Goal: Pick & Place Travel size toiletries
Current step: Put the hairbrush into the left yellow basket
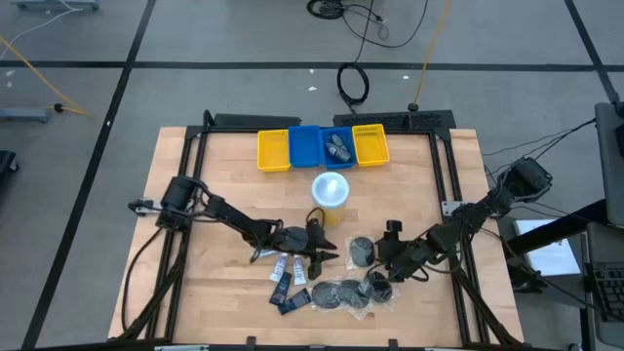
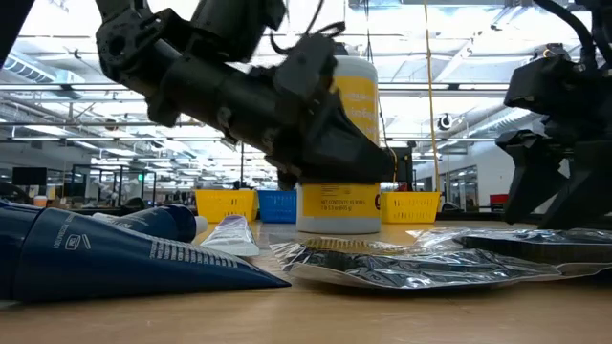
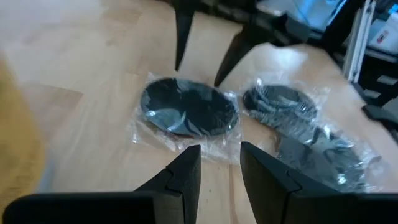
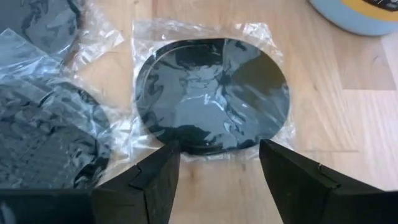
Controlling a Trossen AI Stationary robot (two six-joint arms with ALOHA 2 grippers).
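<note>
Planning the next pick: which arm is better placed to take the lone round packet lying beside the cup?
Right. The right hand is open directly over that round packet; the left hand sits farther off, by the tubes.

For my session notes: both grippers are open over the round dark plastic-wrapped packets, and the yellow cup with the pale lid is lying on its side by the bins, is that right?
Not quite: the yellow cup with the pale lid stands upright, as the low view shows. The rest holds: the left gripper and right gripper are open at the round dark plastic-wrapped packets, and the cup is near the yellow and blue bins.
</note>
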